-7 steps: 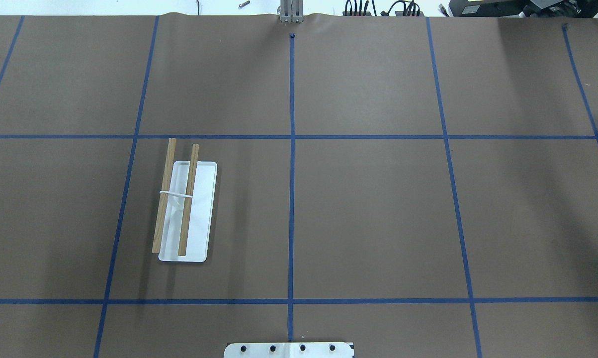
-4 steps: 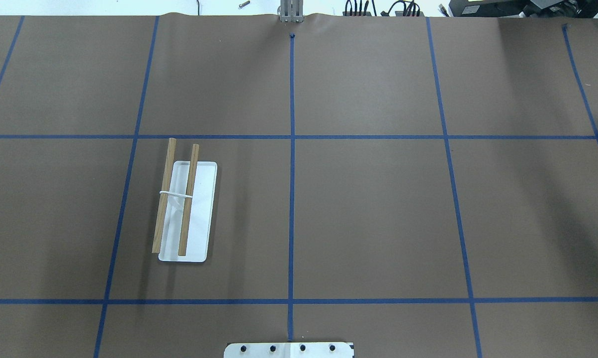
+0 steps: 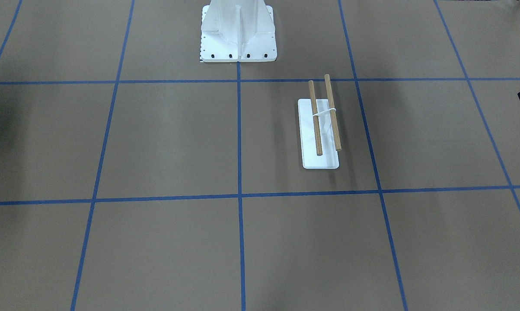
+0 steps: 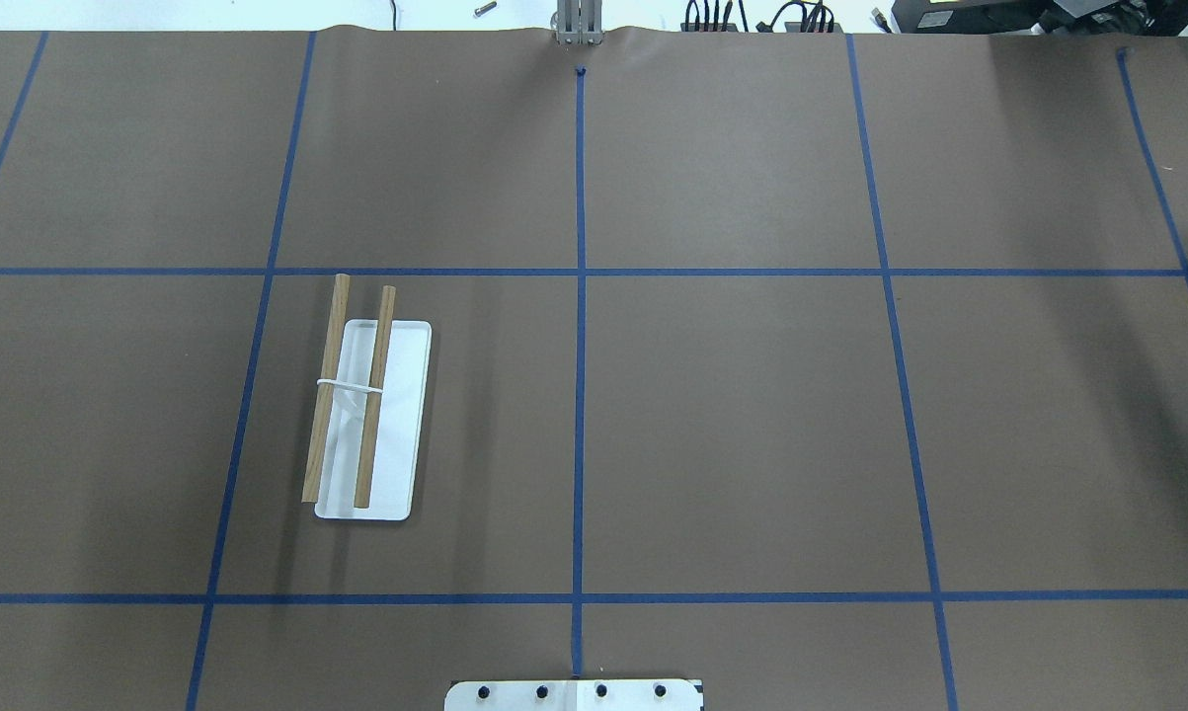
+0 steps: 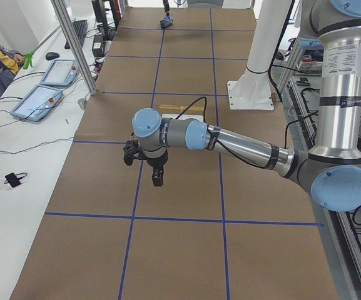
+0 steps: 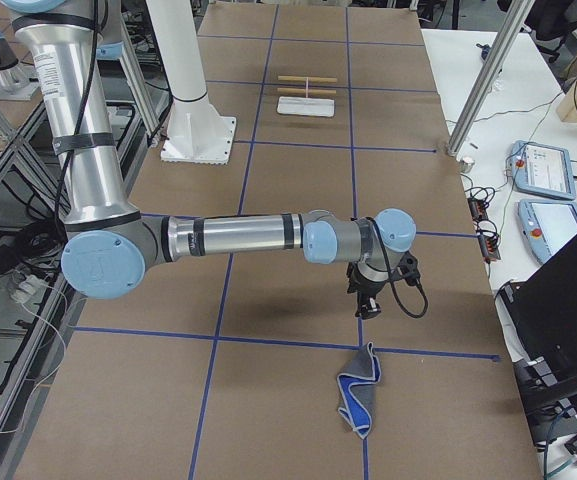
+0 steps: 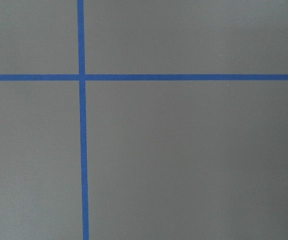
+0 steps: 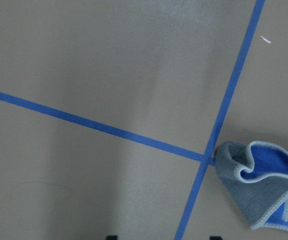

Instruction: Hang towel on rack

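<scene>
1. The right end effector (image 6: 363, 305) hangs over the desk (image 4: 752, 444) near its right end, holding nothing. Two dark fingertips (image 8: 111, 237) at the bottom edge of its wrist view sit well apart, so I read it as spread. The towel (image 6: 358, 400) is not under it but just beside, so a straight descent would likely close on bare paper.
2. The towel lies crumpled and folded over itself, right by a crossing of blue tape lines. A pinch on the top fold alone may lift one layer and let the rest trail, or the soft cloth could slip out on the way.
3. Picked up as a bunch, it may not open out. Dropped on the rods like that, it could slide off one side.
4. The left end effector (image 5: 155, 175) hovers above the desk toward the left end; I cannot tell whether it is spread or closed. If it is meant to help spread the cloth, a misplaced meeting with the right arm could tug the towel loose.
5. The rack (image 4: 366, 415) stands well apart from the towel, in the robot's left half — a long carry. Its base looks light, so a towel dragged across it, or an end effector coming in too low, might shove or tip it.
</scene>
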Robot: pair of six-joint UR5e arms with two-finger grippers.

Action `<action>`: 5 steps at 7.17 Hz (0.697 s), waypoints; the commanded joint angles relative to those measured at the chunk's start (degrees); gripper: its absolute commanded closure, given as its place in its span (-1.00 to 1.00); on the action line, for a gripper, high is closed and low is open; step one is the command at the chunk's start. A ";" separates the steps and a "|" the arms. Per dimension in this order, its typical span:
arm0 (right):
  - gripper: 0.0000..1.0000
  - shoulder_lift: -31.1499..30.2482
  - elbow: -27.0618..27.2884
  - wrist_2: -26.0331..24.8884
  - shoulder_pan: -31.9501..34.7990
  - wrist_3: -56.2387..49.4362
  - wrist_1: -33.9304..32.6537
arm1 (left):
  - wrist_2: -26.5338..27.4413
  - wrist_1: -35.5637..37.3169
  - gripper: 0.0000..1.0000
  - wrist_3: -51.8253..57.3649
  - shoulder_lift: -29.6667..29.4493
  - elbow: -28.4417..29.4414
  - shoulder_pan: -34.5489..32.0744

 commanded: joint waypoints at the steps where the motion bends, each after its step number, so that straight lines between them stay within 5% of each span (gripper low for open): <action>1: -0.36 3.48 -6.42 0.03 1.15 -6.02 0.03 | 0.00 -0.98 -0.96 -0.09 0.02 0.52 0.00; 2: -0.35 4.45 -8.62 -0.15 0.98 -6.98 0.47 | 0.00 -1.07 -0.96 -0.09 0.02 0.61 0.00; 5: -0.04 6.47 -18.45 -1.12 -2.97 -15.03 17.93 | 0.00 -1.16 -0.96 0.00 -0.07 1.05 0.00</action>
